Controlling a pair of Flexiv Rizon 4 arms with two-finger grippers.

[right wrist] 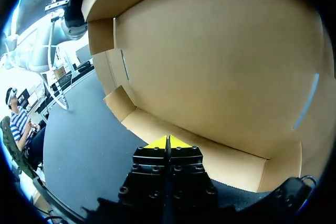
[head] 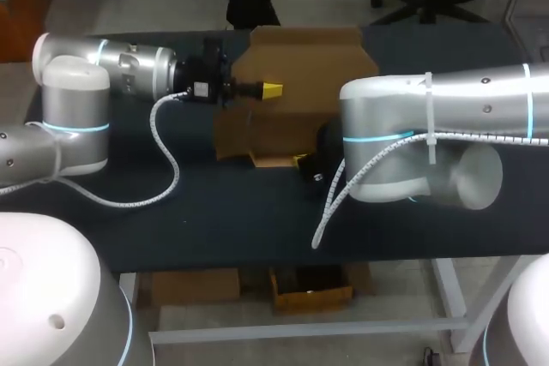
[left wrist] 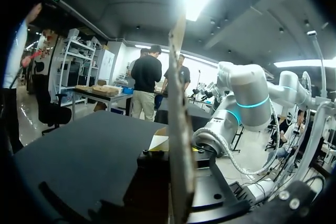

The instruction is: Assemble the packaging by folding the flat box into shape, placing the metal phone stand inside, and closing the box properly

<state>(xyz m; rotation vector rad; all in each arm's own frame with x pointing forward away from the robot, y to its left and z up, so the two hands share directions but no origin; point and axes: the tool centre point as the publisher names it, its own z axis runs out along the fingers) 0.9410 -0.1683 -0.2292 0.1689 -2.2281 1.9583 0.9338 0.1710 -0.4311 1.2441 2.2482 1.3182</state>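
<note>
Left gripper (head: 271, 89): pinching box (head: 300, 57) panel upright — steadies the shape;
Right gripper (right wrist: 168, 142): jaws pressed together — tips against bottom flap (right wrist: 220, 158), likely to fold it.

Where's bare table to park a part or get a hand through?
Widest bare patch: front strip of the table, between the white cable and the near edge. Smaller one at the far right, behind the right arm. Crowded mid-table: the cardboard box, left claw at its upper flap, right claw at its base.
</note>
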